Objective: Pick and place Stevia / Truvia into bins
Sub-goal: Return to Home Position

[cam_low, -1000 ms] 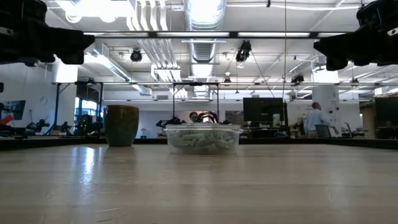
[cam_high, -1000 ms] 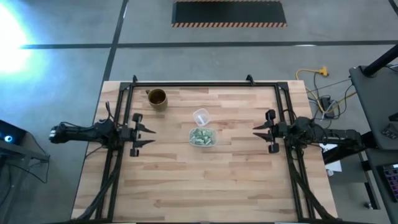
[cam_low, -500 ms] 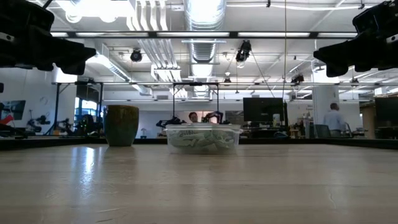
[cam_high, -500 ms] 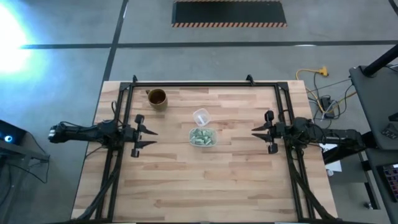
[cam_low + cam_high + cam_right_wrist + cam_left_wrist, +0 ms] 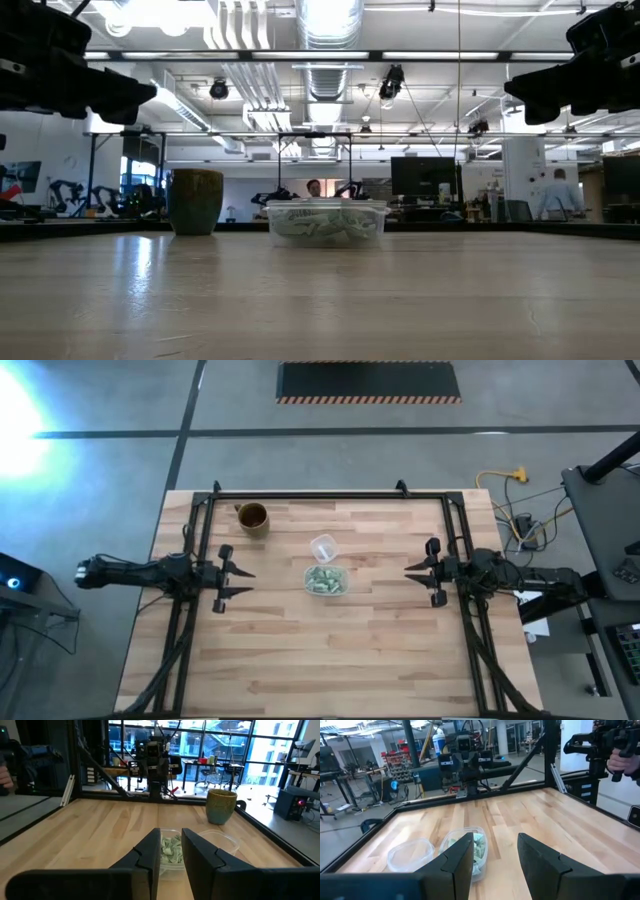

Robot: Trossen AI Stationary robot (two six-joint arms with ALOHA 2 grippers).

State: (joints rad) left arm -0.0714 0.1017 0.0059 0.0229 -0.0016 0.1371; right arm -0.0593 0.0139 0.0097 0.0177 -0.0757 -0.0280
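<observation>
The pale green and white Stevia packets (image 5: 325, 578) lie piled inside the clear shallow container (image 5: 339, 589) at the table's middle. The container stands on its base, as the low view (image 5: 326, 222) and both wrist views (image 5: 470, 849) (image 5: 172, 849) show. My left gripper (image 5: 249, 581) hovers open above the table, left of the container and pointing at it. My right gripper (image 5: 407, 575) hovers open to its right, facing it. Both hang high in the low view (image 5: 150, 95) (image 5: 512, 92).
A clear lid lies just behind the container. A brown mug (image 5: 252, 518) stands toward the far left. A dark frame (image 5: 320, 495) borders the table's far and side edges. A person's hand (image 5: 620, 762) shows beyond the table. Bare wood lies toward the near edge.
Both grippers have come down a little, still open. The container and packets have not moved. A person in the room behind has walked toward the right.
</observation>
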